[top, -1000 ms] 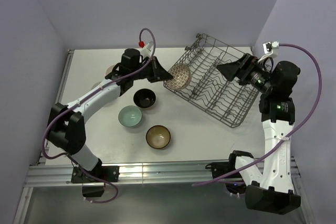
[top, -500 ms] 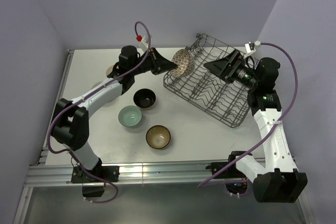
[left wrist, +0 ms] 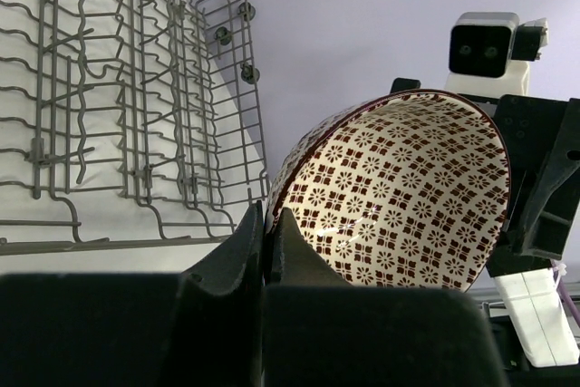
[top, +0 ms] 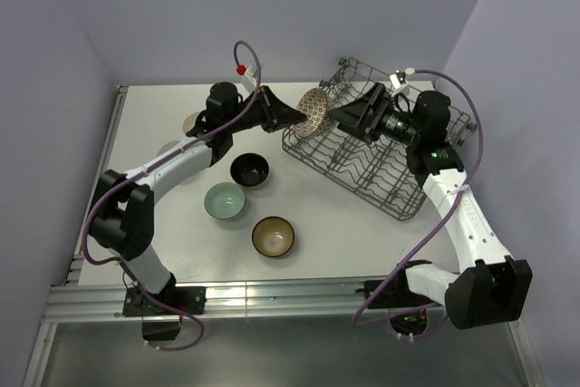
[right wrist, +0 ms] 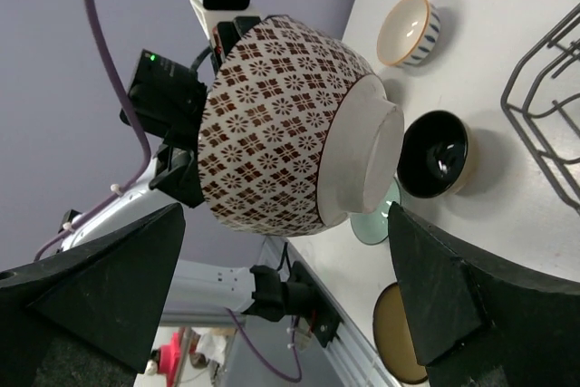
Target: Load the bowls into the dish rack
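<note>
The red and white lattice bowl is up in the air, not on the table. It hangs by the far left side of the dish rack. It is tipped on its side, with its open mouth facing the left arm and its plain white foot facing the right arm. The left gripper is pinched tight on the bowl's rim, one finger inside and one outside. That is why the bowl can hang there sideways. The right gripper is spread wide, with a finger on each side of the bowl's bottom, and it does not seem to touch it. I think the bowl is held out like this so the right arm can take it, because the rack is on that arm's side. The black bowl, the teal bowl, the brown bowl and the cream bowl wait on the table. No bowl sits in the rack yet.
</note>
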